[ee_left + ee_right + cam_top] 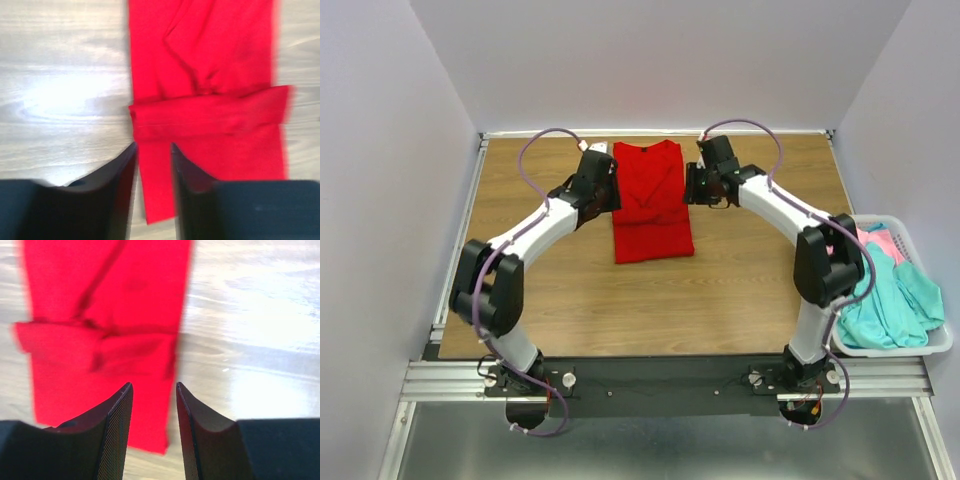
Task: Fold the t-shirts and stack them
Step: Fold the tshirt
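A bright red t-shirt (652, 205) lies flat on the wooden table (740, 290) as a narrow upright rectangle, with its sides folded inward. My left gripper (613, 186) hovers at its left edge and my right gripper (691, 185) at its right edge, both near the far half. In the left wrist view the red t-shirt (210, 75) shows a folded band across it, and the left gripper (153, 145) stands open over the cloth edge. In the right wrist view the right gripper (154, 385) is open above the right edge of the red t-shirt (100, 300). Neither holds cloth.
A white laundry basket (890, 350) sits off the table's right edge beside the right arm's base, holding a teal t-shirt (895, 300) and a pink t-shirt (886, 244). White walls close in the table on three sides.
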Action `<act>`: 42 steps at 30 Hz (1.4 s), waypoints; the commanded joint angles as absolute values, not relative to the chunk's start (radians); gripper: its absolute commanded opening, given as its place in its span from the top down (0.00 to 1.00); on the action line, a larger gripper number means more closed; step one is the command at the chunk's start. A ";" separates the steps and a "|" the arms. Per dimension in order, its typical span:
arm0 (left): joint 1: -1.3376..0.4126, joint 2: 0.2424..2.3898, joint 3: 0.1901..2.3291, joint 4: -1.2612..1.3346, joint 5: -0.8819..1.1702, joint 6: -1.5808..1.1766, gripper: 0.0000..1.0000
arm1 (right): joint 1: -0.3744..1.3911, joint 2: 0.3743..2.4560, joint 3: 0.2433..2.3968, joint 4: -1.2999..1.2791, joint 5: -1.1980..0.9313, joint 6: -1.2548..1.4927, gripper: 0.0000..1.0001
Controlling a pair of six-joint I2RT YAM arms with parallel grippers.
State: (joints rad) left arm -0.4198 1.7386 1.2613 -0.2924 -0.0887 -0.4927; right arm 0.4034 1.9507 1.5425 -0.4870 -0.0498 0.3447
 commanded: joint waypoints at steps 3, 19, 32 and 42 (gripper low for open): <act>-0.515 1.582 1.143 -0.241 -0.169 -0.567 0.48 | 0.549 1.809 1.361 -0.315 0.095 0.396 0.53; -0.627 1.756 1.054 -0.169 0.032 -0.695 0.85 | 0.655 1.927 1.282 -0.129 0.048 0.463 0.72; -0.627 1.844 1.057 -0.227 0.101 -0.673 0.85 | 0.638 2.111 1.494 -0.103 0.170 0.367 0.74; -0.629 1.766 1.002 -0.235 0.091 -0.675 0.85 | 0.532 2.306 1.900 -0.107 0.149 0.238 0.69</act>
